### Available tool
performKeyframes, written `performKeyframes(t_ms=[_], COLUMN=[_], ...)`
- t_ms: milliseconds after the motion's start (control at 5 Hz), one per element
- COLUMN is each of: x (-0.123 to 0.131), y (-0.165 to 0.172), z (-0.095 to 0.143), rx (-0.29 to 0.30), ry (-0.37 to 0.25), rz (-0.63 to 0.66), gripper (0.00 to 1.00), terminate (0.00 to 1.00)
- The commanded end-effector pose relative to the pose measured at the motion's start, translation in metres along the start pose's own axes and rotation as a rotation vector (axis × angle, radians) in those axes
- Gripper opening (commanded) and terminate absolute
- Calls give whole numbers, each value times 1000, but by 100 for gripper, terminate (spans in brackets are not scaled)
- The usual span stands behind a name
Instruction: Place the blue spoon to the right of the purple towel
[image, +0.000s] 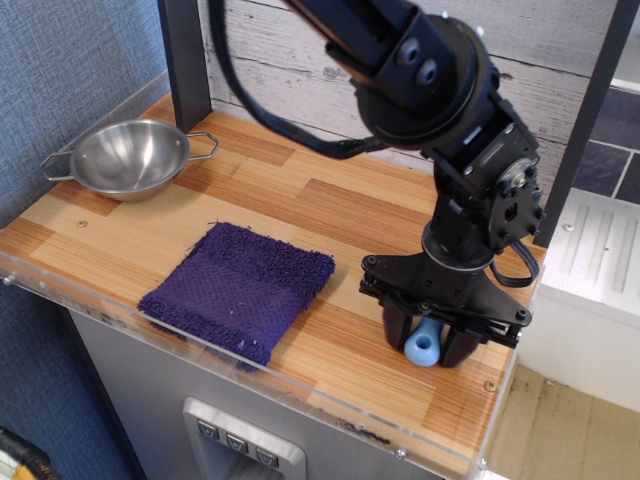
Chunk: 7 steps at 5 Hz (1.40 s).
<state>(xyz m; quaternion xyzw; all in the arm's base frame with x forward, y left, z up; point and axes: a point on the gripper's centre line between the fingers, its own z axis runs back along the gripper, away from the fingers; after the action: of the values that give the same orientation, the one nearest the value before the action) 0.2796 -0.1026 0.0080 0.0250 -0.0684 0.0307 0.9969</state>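
Note:
The purple towel (240, 290) lies flat on the wooden counter near its front edge, left of centre. My black gripper (428, 342) is low over the counter to the right of the towel, close to the front right corner. It is shut on the blue spoon (424, 345), whose light blue handle end with its hole sticks out between the fingers. The spoon's bowl is hidden inside the gripper. I cannot tell whether the spoon touches the counter.
A steel bowl (130, 157) with two wire handles stands at the back left. A clear plastic lip (300, 385) runs along the counter's front edge. A dark post (186, 60) stands at the back left, a white plank wall behind.

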Motion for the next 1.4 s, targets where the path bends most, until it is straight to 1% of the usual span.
performKeyframes(t_ms=[0,200,400,600,800,1200], x=[7,12,20,25,26,26], y=[-1,0,0,4,10,10], z=[9,23,40,60,81,81], rx=[-21,-35,-68,-76,-43,-43], ry=[-33,-57,-114,-163,-232,-232], rz=[9,18,45,44,44,44], gripper=[100,100,100,100,100,100], terminate=[0,0,0,0,0,0])
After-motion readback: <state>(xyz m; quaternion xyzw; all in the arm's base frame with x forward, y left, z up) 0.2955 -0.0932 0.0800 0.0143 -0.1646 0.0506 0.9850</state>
